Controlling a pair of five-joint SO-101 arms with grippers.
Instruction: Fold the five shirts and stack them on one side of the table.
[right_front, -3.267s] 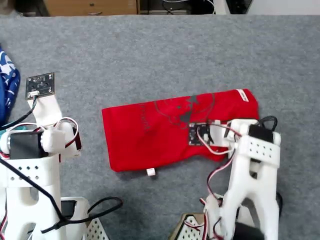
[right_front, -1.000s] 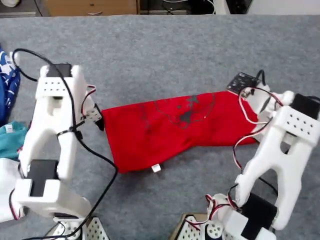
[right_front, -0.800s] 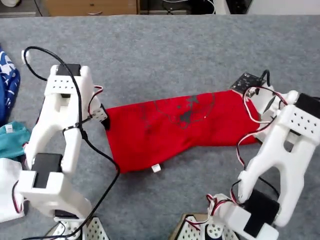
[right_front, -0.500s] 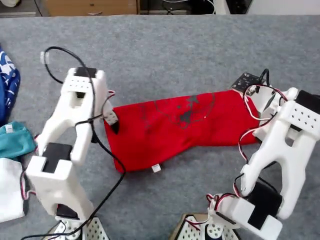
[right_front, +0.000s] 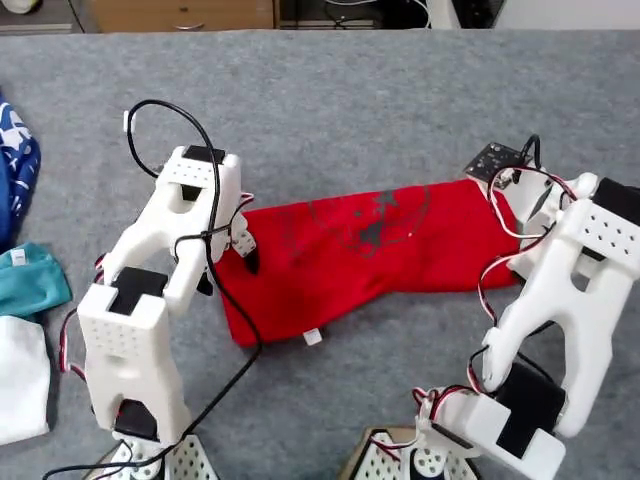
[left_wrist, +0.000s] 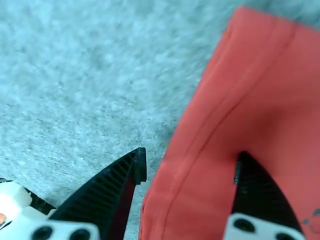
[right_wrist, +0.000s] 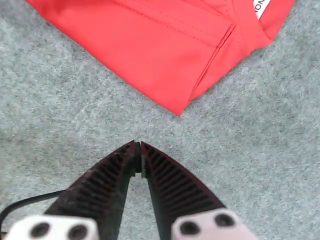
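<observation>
A red shirt (right_front: 365, 255), folded into a long band, lies across the middle of the grey table. My left gripper (right_front: 243, 258) stands open at the band's left end. In the left wrist view, one finger (left_wrist: 112, 187) is over bare table and the other (left_wrist: 255, 192) over the red shirt (left_wrist: 240, 110), so the shirt's edge lies between them. My right gripper (right_wrist: 138, 148) is shut with nothing in it, hovering over grey table just off the corner of the red shirt (right_wrist: 165, 45) with the collar tag. The right arm (right_front: 565, 280) rises at the band's right end.
At the table's left edge lie a blue patterned shirt (right_front: 14, 165), a teal shirt (right_front: 30, 282) and a white shirt (right_front: 20, 378). A black cable (right_front: 215, 330) loops from the left arm toward the front edge. Wooden furniture (right_front: 180, 14) stands behind the table.
The left arm has swung right onto the shirt's left end, nudging that edge inward. The right arm, earlier on the shirt's lower right part, moved to its far right corner and has held there.
</observation>
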